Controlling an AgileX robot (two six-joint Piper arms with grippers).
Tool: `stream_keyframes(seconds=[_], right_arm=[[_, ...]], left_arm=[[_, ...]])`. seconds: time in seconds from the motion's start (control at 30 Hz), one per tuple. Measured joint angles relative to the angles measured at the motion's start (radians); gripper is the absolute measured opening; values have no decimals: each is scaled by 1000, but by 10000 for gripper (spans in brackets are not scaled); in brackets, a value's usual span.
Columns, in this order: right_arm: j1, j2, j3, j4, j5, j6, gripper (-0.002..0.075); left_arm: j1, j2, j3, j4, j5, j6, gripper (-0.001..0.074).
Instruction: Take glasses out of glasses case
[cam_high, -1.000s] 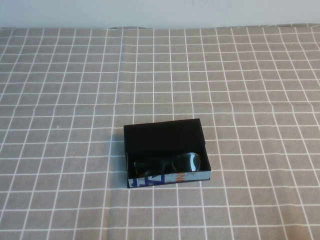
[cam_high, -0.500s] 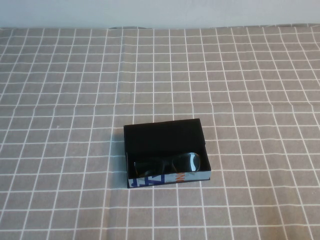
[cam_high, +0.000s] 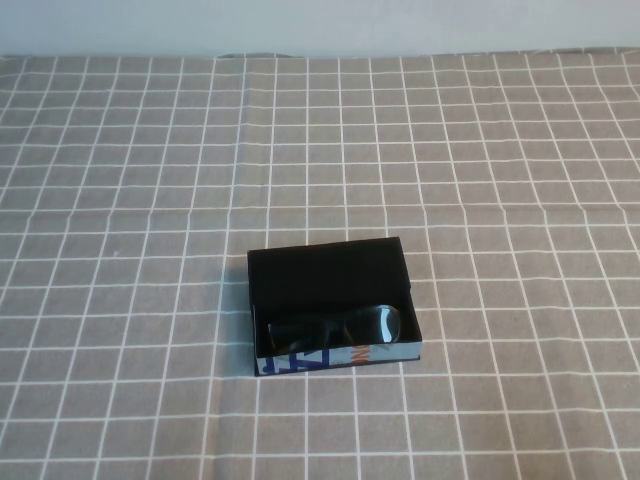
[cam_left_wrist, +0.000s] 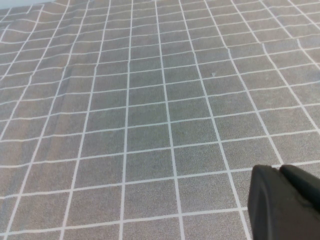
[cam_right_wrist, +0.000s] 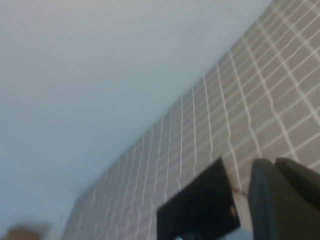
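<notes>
The glasses (cam_high: 335, 326) lie lengthwise along the white front wall inside the glasses case (cam_high: 330, 274). Left end effector (cam_left_wrist: 285, 202) and right end effector (cam_right_wrist: 282, 200) are in wrist view only; both are together.

High view sits above my own side, tilted down at the cloth (cam_high: 120, 200), far wall at 12 o'clock, case (cam_high: 335, 310) near centre toward 6. My left wrist cam hangs close over bare cloth (cam_left_wrist: 150, 125), left gripper (cam_left_wrist: 285, 200) in its corner. My right wrist cam is rolled, aimed low across the table at the wall; right gripper (cam_right_wrist: 285, 200) in frame. It shares the case (cam_right_wrist: 200, 212) with the high view.
</notes>
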Motion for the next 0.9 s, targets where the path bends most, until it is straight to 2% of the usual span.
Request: stream_keyframes(seconds=[0.27,0.43,0.6,0.7,0.9], right_arm=[[0,500,-375,-391,515,0,-18],[0,782,-582,-570,659,-63,-18],[17,1027,-773,-616,697,-160,-18],[94,1149,-879,-653,706,-177,-18],[348,1367,-1077,-816,697,-205,-18]], left_arm=[[0,0,0,0,0,0,-4],[0,0,0,0,0,0,-4],[0,0,0,0,0,0,-4],[0,0,0,0,0,0,-4],[0,0,0,0,0,0,-4]])
